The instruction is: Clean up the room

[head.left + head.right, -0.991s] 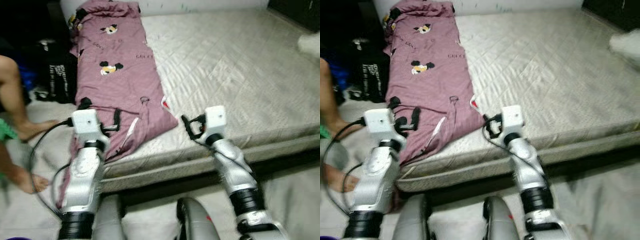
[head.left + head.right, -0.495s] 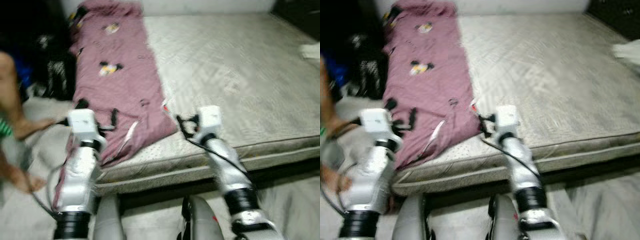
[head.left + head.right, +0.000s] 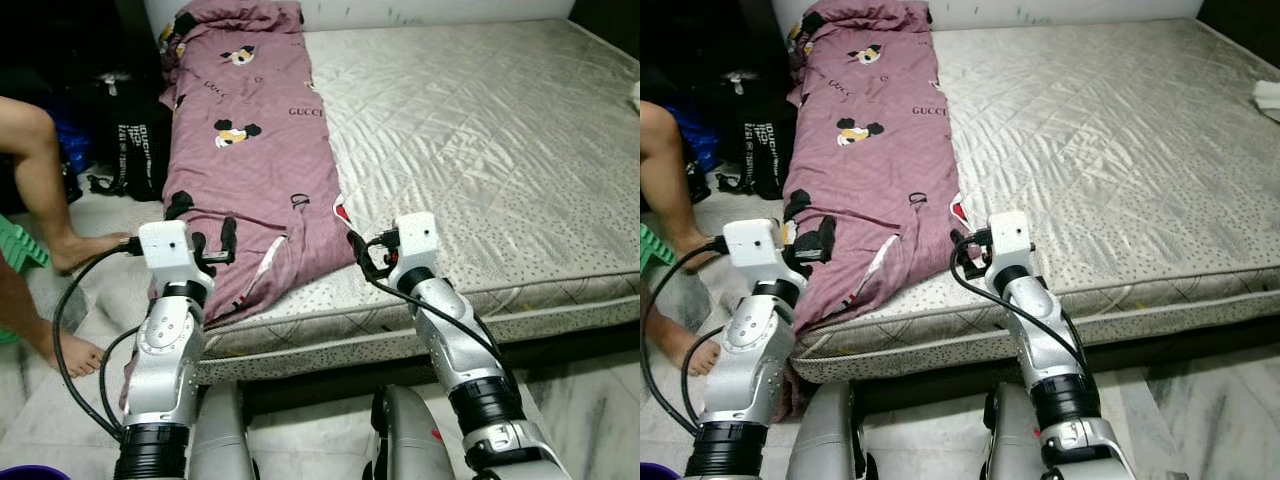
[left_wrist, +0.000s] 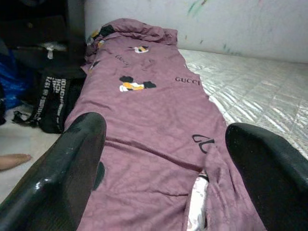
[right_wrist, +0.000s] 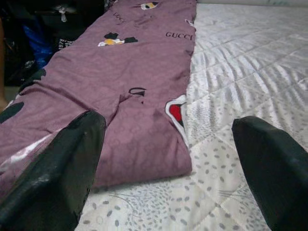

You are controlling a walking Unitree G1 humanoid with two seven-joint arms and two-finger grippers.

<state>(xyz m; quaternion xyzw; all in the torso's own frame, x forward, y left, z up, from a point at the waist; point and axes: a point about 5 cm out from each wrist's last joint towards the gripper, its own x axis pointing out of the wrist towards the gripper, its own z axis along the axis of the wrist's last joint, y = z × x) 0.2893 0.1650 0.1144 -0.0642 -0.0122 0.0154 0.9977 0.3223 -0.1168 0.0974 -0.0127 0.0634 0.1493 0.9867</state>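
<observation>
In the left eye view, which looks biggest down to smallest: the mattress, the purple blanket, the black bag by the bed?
1. Mattress, by far.
2. Purple blanket, a long strip along the mattress's left side.
3. Black bag, though it is partly hidden in shadow, so its full size is unsure.

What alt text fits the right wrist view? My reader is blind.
A mauve cartoon-print bedsheet lies along a pale quilted mattress, its near corner ahead between the open right gripper and its two black fingers.
</observation>
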